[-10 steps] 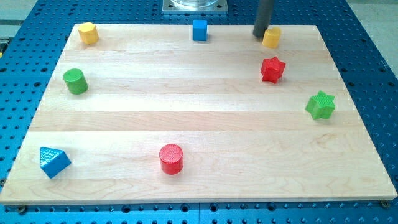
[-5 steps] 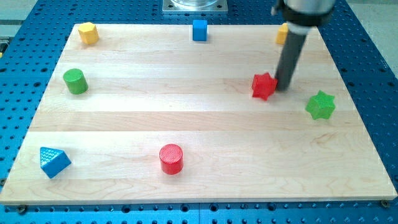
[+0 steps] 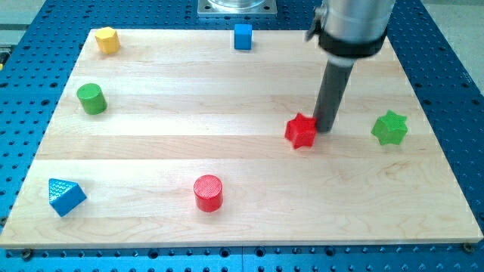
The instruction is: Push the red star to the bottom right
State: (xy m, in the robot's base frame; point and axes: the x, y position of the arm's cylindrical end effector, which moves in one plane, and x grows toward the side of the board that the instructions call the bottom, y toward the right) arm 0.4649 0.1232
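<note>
Hiding part of the board's top right corner is the thick grey end of the arm, so I cannot tell what sits behind it. That grey part is also cut off by the view's top edge. A metal plate (image 3: 237,7) at the view's top is cut off too.

My tip (image 3: 326,128) is the bottom end of a dark rod (it has no jaws to open or shut, and it holds nothing). It is down on the board (image 3: 227,136) and sits right against the red star (image 3: 301,131), on the star's right side and a little toward the top. I think they touch, but the gap is too small to be sure.

The red star is right of the board's middle, about halfway down, not in the bottom right corner. The green star (image 3: 390,128) is well apart from it, near the right edge.

The red cylinder (image 3: 208,192) stands low, a bit left of the middle. The blue triangle (image 3: 65,196) is in the bottom left corner. The green cylinder (image 3: 91,98) is near the left edge. The yellow block (image 3: 107,39) is in the top left corner; its shape is hard to make out. The blue cube (image 3: 242,35) is at the top edge, near the middle
</note>
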